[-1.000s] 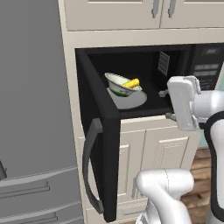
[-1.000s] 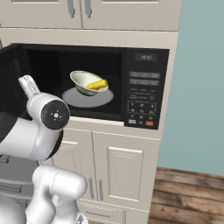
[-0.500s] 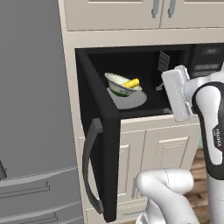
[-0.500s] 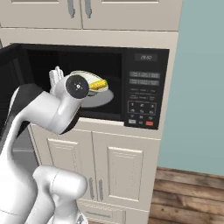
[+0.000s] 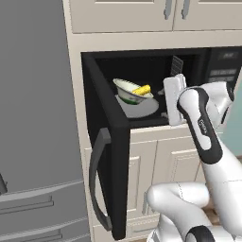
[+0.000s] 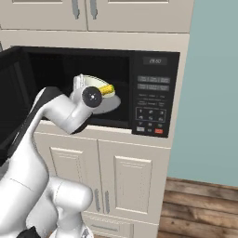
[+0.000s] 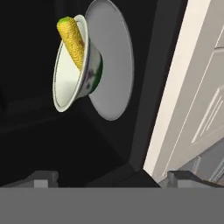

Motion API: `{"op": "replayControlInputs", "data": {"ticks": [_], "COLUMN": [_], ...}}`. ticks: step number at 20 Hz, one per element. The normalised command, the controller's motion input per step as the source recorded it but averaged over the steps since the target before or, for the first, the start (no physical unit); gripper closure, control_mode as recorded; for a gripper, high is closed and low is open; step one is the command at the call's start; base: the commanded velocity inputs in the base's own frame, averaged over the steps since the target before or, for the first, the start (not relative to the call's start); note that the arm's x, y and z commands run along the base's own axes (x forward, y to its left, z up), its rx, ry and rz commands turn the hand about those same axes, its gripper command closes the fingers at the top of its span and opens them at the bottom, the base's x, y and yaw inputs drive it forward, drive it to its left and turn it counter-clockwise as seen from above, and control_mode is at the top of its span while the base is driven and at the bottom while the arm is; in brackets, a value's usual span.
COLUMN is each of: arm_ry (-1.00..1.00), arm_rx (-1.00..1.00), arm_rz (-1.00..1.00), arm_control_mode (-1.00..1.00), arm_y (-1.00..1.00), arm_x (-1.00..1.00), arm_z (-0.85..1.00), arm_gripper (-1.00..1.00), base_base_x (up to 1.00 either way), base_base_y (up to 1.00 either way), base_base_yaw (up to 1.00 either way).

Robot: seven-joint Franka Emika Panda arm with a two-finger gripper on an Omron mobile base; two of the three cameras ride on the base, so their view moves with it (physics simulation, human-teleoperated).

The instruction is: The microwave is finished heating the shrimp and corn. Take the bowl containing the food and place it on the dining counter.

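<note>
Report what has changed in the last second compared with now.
The arm swung its hand toward the open microwave: the gripper, open and holding nothing, now sits at the cavity mouth, facing the bowl. Unchanged: the bowl with the corn on the turntable plate, and the door open.

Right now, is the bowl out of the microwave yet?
No, the bowl with the corn sits on the turntable plate inside the open microwave.
</note>
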Motion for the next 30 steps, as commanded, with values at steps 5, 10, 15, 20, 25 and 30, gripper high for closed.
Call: {"op": "replayControlInputs", "data": {"ticks": [5,10,15,20,25,30], "arm_ry": [0.21,0.14,0.13,0.1,0.06,0.05], "arm_rx": [0.01,0.03,0.08,0.11,0.1,0.05], "arm_rz": [-0.16,-0.08,-0.06,-0.02,0.0,0.0], "arm_control_mode": [-1.0,-1.0,-1.0,-1.0,-1.0,-1.0], "arm_y": [0.08,0.0,0.0,0.0,0.05,0.13], "arm_x": [0.85,0.74,0.67,0.69,0.59,0.64], "arm_z": [0.0,-0.08,-0.28,-0.27,-0.27,-0.29], "arm_gripper": [-1.0,-1.0,-1.0,-1.0,-1.0,-1.0], "base_base_x": [0.0,0.0,0.0,0.0,0.0,0.0], "base_base_y": [0.0,0.0,0.0,0.0,0.0,0.0], "base_base_yaw": [0.0,0.0,0.0,0.0,0.0,0.0]}}
